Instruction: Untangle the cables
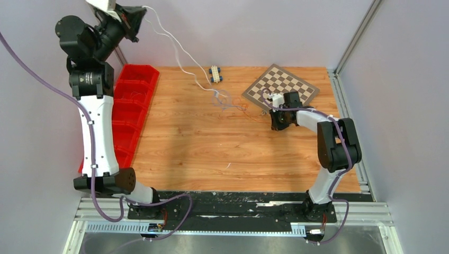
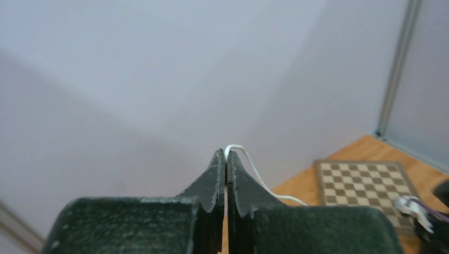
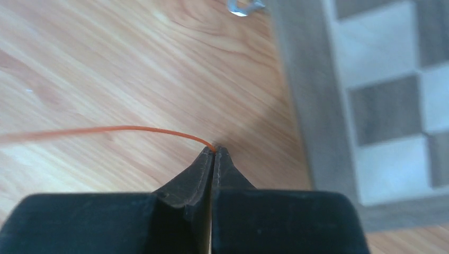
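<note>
In right hand (image 3: 214, 152), orange cable (image 3: 132, 127) (wrist-view only)

Pale lilac walls (image 1: 265, 26) around wooden table (image 1: 212, 153)

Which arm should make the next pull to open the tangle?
Probably the right. The right gripper is shut on the orange wire, low beside the knot, with room to draw away. The left gripper holds the white cable raised high, arm seemingly near its reach.
</note>
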